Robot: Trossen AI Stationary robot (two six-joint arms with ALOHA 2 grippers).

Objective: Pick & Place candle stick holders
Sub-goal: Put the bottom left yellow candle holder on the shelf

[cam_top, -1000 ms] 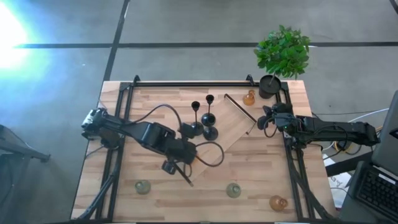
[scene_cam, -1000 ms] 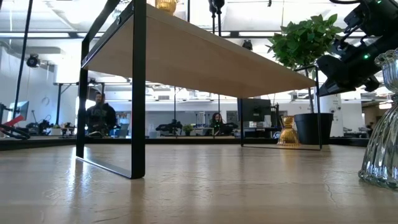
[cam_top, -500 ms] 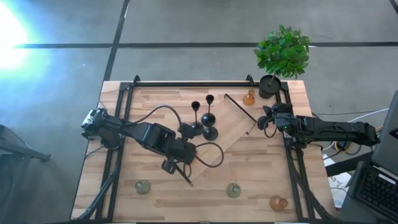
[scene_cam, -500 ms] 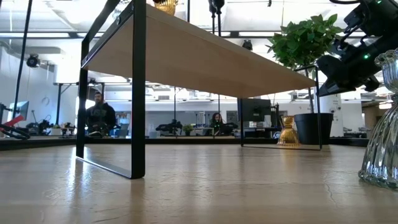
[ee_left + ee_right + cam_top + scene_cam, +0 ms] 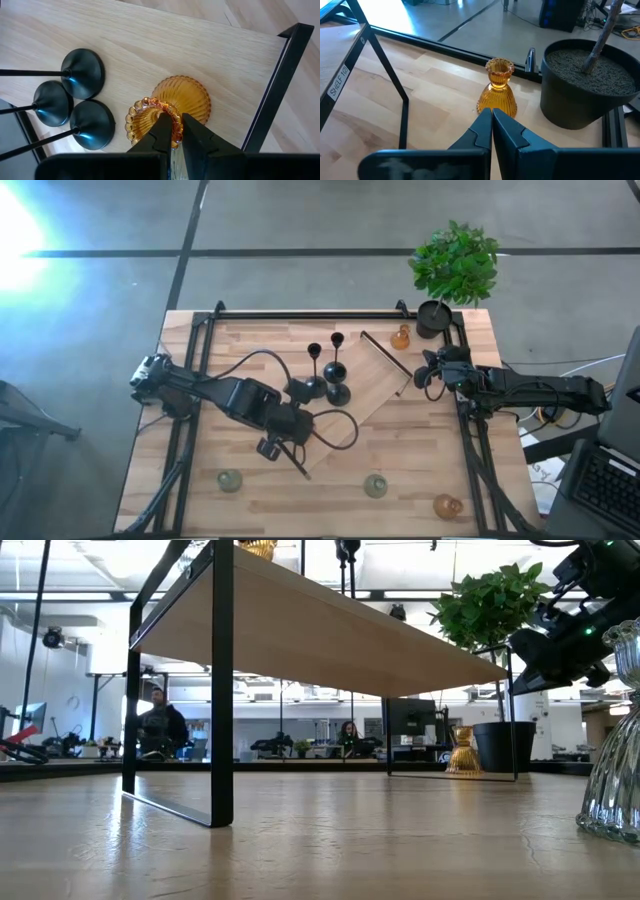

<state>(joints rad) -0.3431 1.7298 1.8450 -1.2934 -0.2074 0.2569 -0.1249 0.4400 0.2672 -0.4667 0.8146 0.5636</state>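
Three black holders point(image 5: 325, 380) stand on the shelf point(image 5: 375, 385); the left gripper point(image 5: 173, 131), jaws clamped on an amber holder point(image 5: 170, 107), sets it beside them. Four glass holders wait on the worktop point(image 5: 250, 340). Right gripper point(image 5: 491, 122) hovers, jaws closed and empty, near another amber one point(image 5: 497, 90).

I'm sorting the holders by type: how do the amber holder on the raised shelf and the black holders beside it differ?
The amber glass holder is squat, ribbed and see-through, with a beaded rim; the black holders are opaque, with smooth round bases and thin stems. The left gripper is shut on the amber holder's rim, while the black holders stand free in a cluster of three. All of them stand on the same wooden shelf.
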